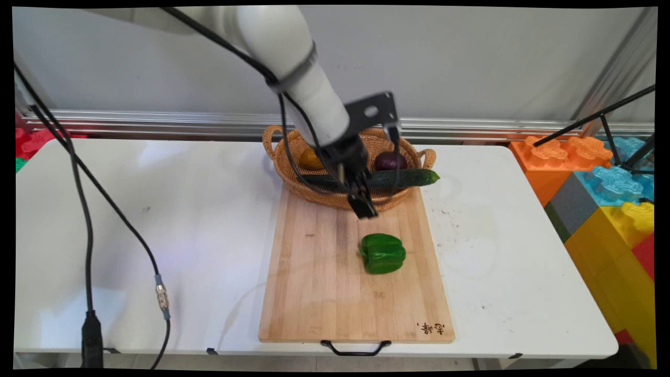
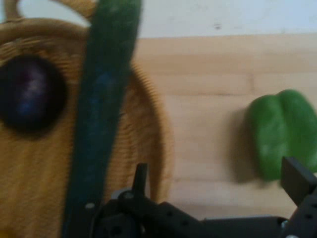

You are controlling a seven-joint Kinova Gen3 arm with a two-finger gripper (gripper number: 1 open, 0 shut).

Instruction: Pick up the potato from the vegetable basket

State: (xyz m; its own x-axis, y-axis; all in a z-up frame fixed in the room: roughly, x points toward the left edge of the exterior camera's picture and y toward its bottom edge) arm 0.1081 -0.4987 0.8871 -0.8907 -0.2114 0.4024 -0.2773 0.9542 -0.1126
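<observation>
Over the far end of a wooden cutting board [image 1: 356, 277], at the near rim of a wicker basket [image 1: 293, 173], the claw [image 1: 365, 206] was held clear of the surface, tilted downward from the white arm [image 1: 293, 68]. Its fingers [image 2: 297, 181] were seen spread apart in the hand view, with nothing gripped between them.

To the left of the claw in the main view, black cables [image 1: 84, 209] were hung across the white table [image 1: 131, 235], well apart from it. Just behind the claw, partly hidden by the arm, an orange-yellow item [image 1: 309, 158] was glimpsed in the basket; what it was could not be told. A long dark-green cucumber [image 1: 403, 178] was laid across the basket just behind the claw, its tip jutting past the right rim. A purple onion [image 1: 390, 161] was lodged in the basket beyond the cucumber. In front of the claw and slightly right, a green bell pepper [image 1: 383, 253] was rested on the board, near but not touched. Far to the right, beyond the table's edge, large coloured toy blocks [image 1: 602, 199] were stacked.
</observation>
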